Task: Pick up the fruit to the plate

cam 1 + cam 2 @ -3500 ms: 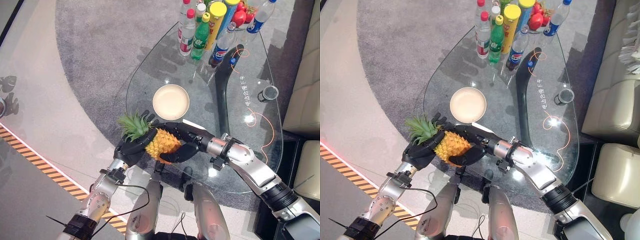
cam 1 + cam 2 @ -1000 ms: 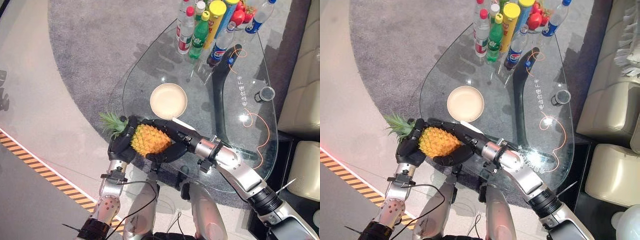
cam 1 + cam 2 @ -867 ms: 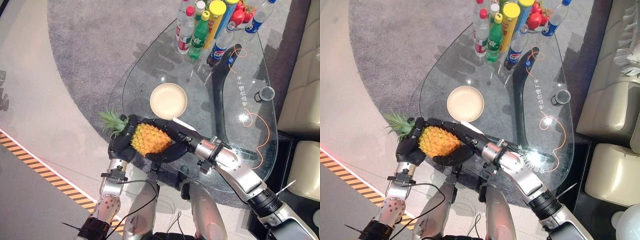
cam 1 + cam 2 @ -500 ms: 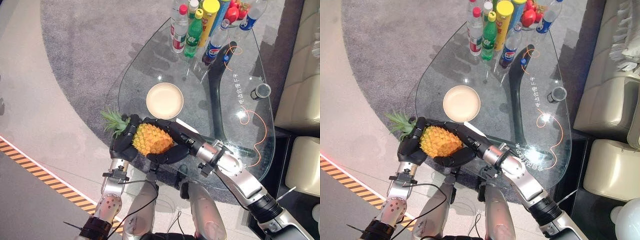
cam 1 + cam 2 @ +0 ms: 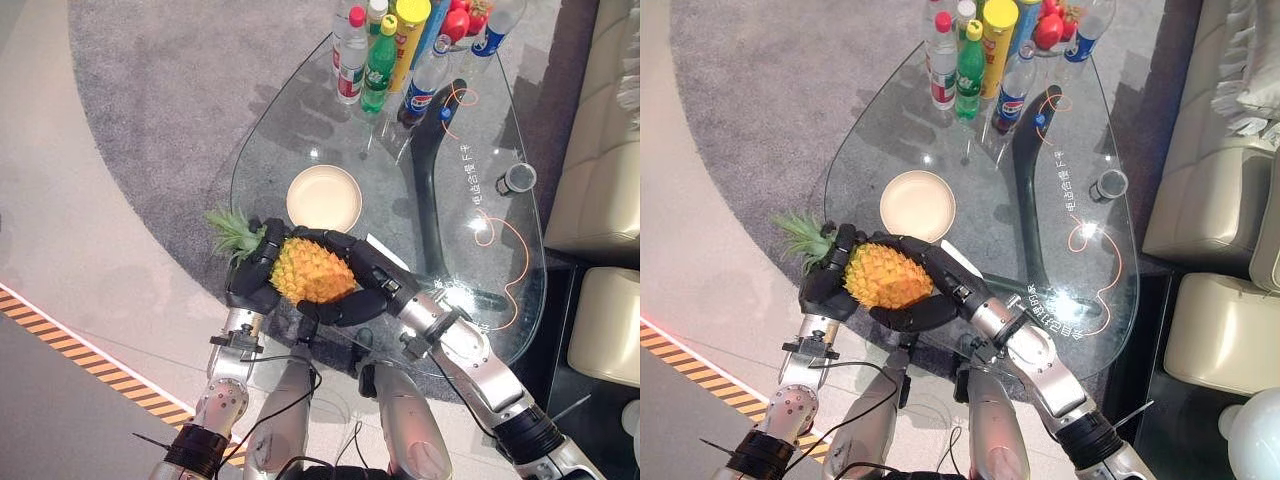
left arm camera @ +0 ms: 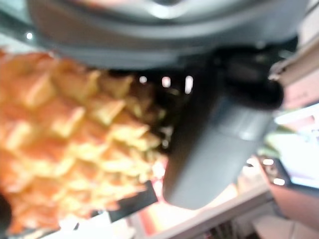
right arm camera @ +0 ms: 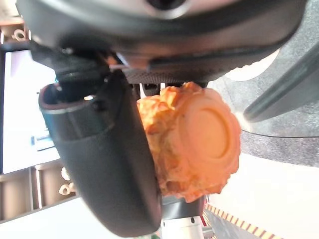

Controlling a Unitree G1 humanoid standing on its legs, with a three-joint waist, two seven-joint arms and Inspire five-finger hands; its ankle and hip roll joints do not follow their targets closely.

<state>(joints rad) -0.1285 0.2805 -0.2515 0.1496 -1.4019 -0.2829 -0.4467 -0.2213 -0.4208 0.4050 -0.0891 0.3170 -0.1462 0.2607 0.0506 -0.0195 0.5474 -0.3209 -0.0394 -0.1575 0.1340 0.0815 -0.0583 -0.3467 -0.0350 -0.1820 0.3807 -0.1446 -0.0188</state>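
Now both hands, left hand [image 5: 252, 283] & right hand [image 5: 350, 285], curl round pineapple [image 5: 308, 272] over table [image 5: 500, 270] edge, beside plate [image 5: 323, 198].

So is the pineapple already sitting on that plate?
No, the pineapple is held between the left hand and the right hand, on the near side of the plate, which has nothing on it.
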